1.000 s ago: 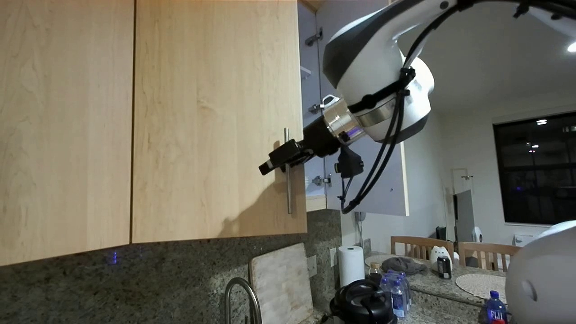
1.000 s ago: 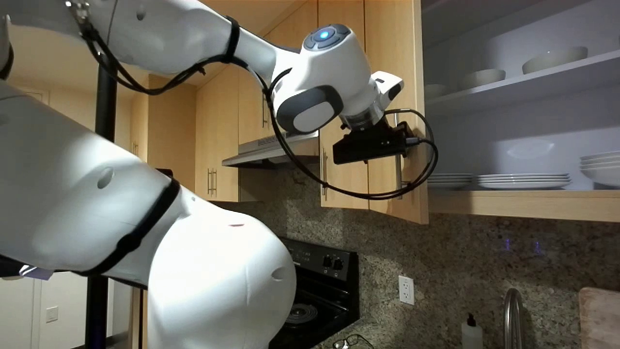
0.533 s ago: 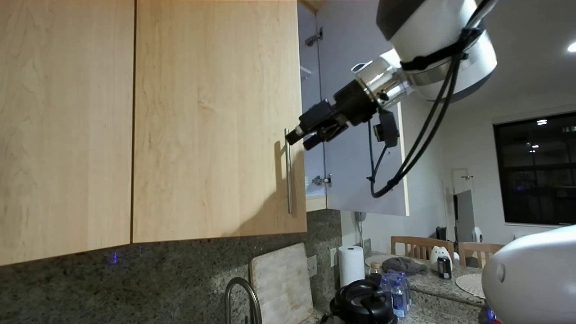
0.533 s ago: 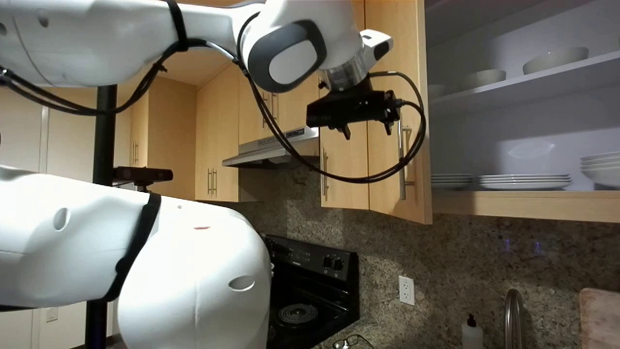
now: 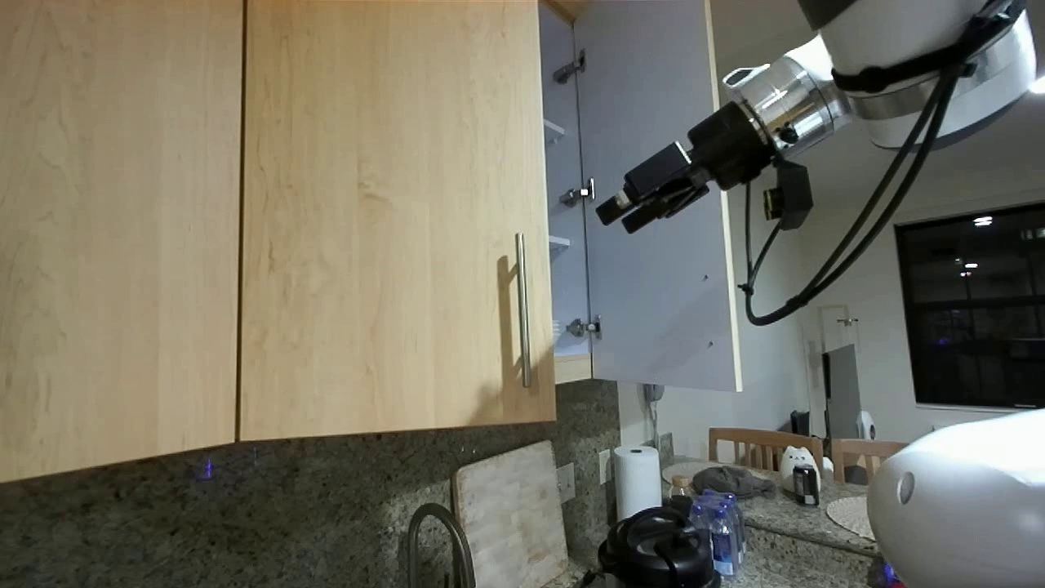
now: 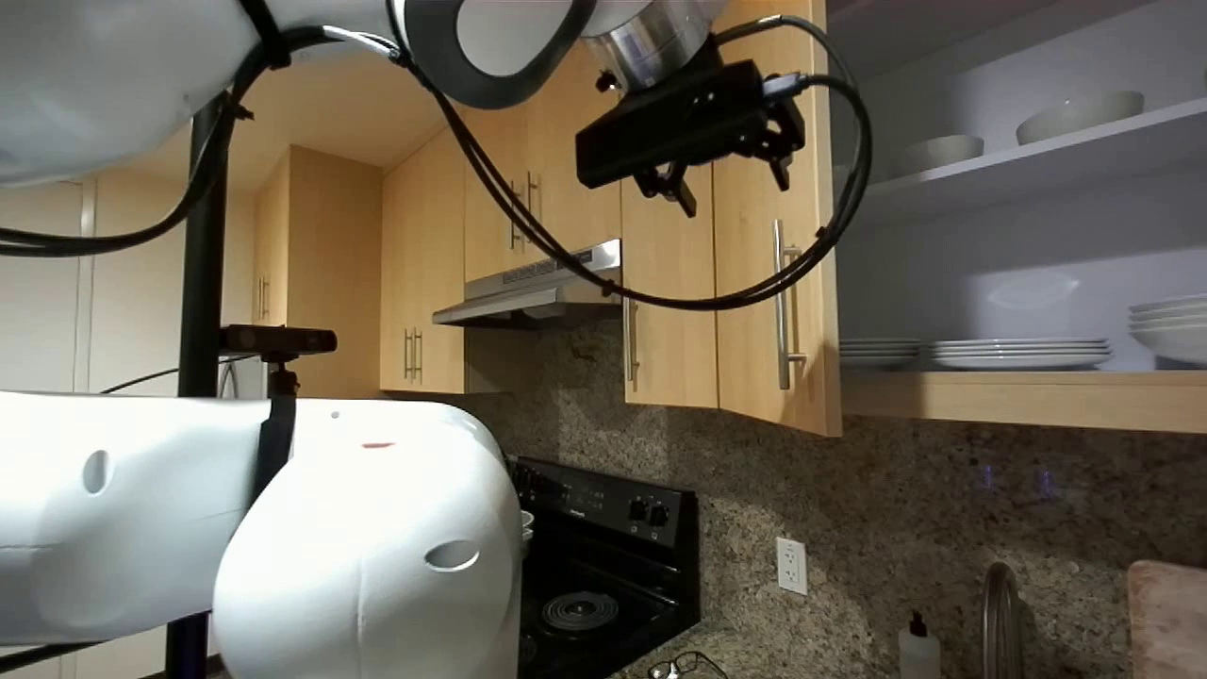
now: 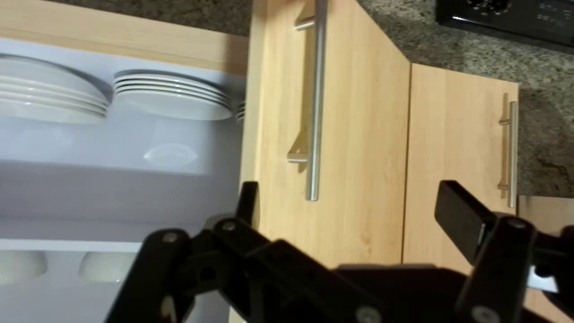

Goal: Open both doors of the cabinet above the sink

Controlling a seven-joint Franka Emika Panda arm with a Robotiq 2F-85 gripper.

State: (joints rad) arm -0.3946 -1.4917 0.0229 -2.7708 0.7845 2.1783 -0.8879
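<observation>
Plainly, in an exterior view, find the near door [image 5: 392, 204] at left, angled partly out from the cabinet [image 5: 573, 370], and the far door [image 5: 653, 294] at right, swung wide with a pale inner face on show. Expect rigid slabs, probably of middling weight yet light to turn on metal hinges [image 5: 578, 194]; for a hold, take the bar handle [image 5: 523, 310] on the near door, likely smooth and apt to slide lengthwise, so best straddled at mid-length. Note the gripper [image 5: 624, 216] in bare air right of that bar and apart from it. In an exterior view, look past the near door's free edge to white plates [image 6: 1020, 353] under a shelf [image 6: 1113, 141] at right, presumably breakable, hence worth a wide berth. Toward the left, judge some room for further swing, ending at a narrow neighbour door [image 6: 674, 358] with a bar of its own to knock; beware also of the drooping cable [image 6: 698, 304], liable to snag. Lastly, in the wrist view, upside down, see the fingers [image 7: 462, 220] well apart, to either side of the bar's upper end in line of sight, with nothing held; for a push instead of a pull, work from inside along the free edge.
</observation>
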